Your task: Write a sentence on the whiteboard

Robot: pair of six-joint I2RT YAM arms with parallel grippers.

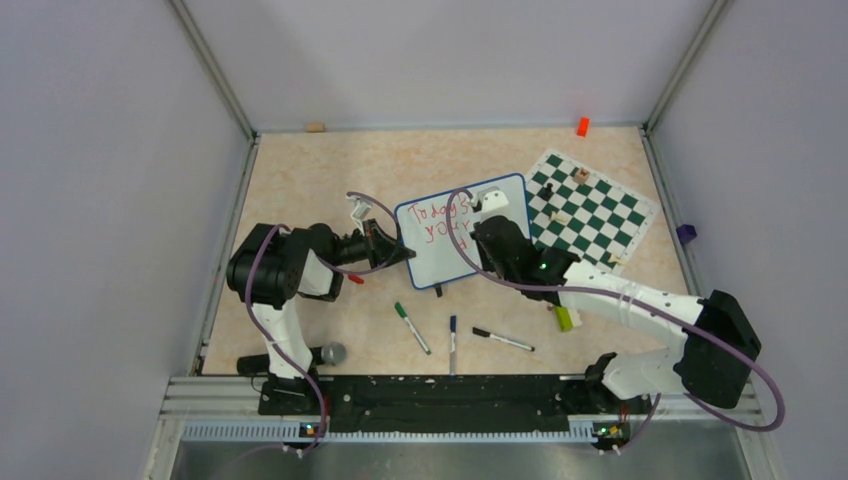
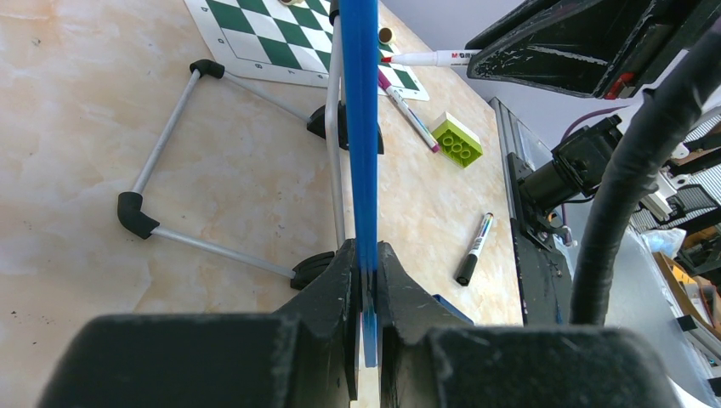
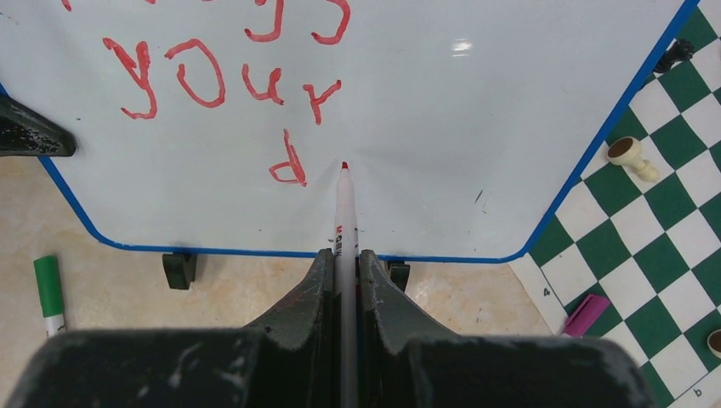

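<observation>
Though half hidden by the right arm (image 1: 620,295), standing mid-way across the table (image 1: 300,180): one whiteboard (image 1: 430,255), blue edge pinched by the left gripper (image 2: 366,280). Beside it, toward the far right corner, one chess mat (image 1: 590,205). Clamped in the right gripper (image 3: 344,263), one red marker (image 3: 344,212). Near the front edge, three loose markers (image 1: 411,327). Of the sentence (image 3: 259,87), legible: "your", "d"; top line cut off.

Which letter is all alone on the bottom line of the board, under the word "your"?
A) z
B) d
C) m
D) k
B: in the right wrist view, a lone red d sits below "your" on the whiteboard, with the tip of the red marker just beside it.
</observation>
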